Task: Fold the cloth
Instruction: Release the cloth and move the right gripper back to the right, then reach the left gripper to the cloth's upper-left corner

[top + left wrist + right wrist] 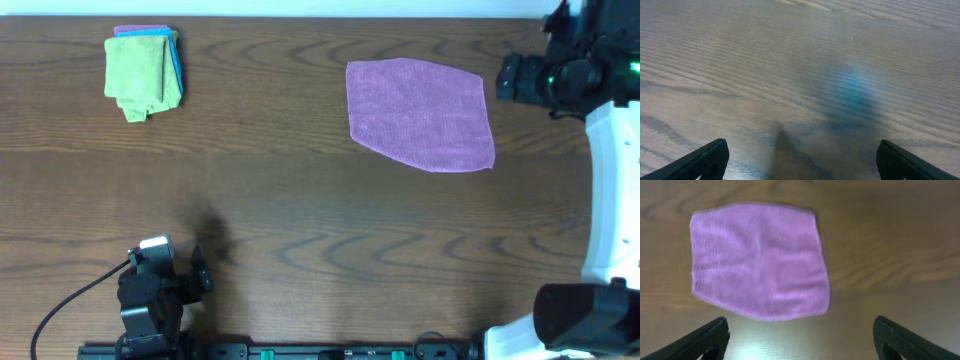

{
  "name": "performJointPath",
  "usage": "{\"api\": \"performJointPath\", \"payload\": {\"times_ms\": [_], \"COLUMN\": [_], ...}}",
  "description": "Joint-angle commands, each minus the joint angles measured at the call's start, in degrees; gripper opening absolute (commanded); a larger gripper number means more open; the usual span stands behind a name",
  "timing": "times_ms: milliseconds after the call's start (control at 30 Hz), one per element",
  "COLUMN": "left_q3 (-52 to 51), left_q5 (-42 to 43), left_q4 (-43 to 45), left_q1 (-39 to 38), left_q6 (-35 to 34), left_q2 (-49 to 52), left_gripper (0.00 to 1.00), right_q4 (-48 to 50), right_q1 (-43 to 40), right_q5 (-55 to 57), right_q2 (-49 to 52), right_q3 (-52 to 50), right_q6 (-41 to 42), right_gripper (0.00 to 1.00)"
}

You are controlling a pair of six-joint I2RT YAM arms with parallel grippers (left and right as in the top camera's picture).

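The cloth [421, 113] is a plain lilac-purple piece lying flat on the wooden table at the back right, with nothing touching it. My right gripper [506, 77] hovers just off its right edge. In the right wrist view the cloth [758, 260] fills the upper left, and the right gripper [800, 341] stands open with only bare table between its dark fingers [707, 340]. My left gripper [201, 273] is at the front left, far from the cloth. In the left wrist view the left gripper [800, 161] is open over bare wood.
A lime-green cloth [141, 72] lies folded on top of a blue one [177, 62] at the back left, with a purple edge showing under them. The right arm's white link reaches along the right side. A black cable [70, 300] trails from the left arm.
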Motion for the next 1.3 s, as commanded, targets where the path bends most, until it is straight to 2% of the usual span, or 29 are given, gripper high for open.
{"api": "performJointPath", "payload": {"times_ms": [0, 167, 400, 467, 533, 600, 933, 1033, 1267], "left_q3": [-1.0, -1.0, -1.0, -1.0, -1.0, -1.0, -1.0, -1.0, -1.0], "left_q5": [0.1, -0.2, -0.3, 1.1, 7.6, 12.9, 14.0, 16.5, 18.2], "left_q4": [-0.7, -0.7, -0.3, 5.1, 11.8, 14.7, 15.2, 17.0, 29.0], "left_q1": [-0.3, -0.3, -0.3, -0.3, -0.3, -0.3, -0.3, -0.3, -0.3], "left_q6": [-0.2, -0.2, 0.0, -0.7, -4.1, -5.6, -5.6, -6.7, -8.0], "left_q2": [-0.3, -0.3, -0.3, -0.3, -0.3, -0.3, -0.3, -0.3, -0.3], "left_gripper": [0.95, 0.95, 0.95, 0.95, 0.95, 0.95, 0.95, 0.95, 0.95], "right_q4": [-3.0, -9.2, -7.7, -7.6, -6.7, -5.2, -0.7, -0.7, -2.1], "right_q1": [0.4, 0.4, 0.4, 0.4, 0.4, 0.4, 0.4, 0.4, 0.4], "right_q5": [-2.6, -2.9, -5.8, -5.8, -5.8, -5.7, -5.6, -5.6, -5.6], "right_q2": [-0.2, -0.3, -1.4, -1.4, -1.4, -1.4, -1.4, -1.4, -1.4], "right_q3": [0.1, 0.1, 0.1, 0.1, 0.0, 0.0, 0.0, 0.0, 0.0], "right_q6": [-0.5, -1.5, -2.9, -3.5, -4.0, -4.0, -4.8, -4.8, -5.0], "right_gripper": [0.94, 0.91, 0.94, 0.96, 0.99, 0.99, 0.99, 0.99, 0.99]}}
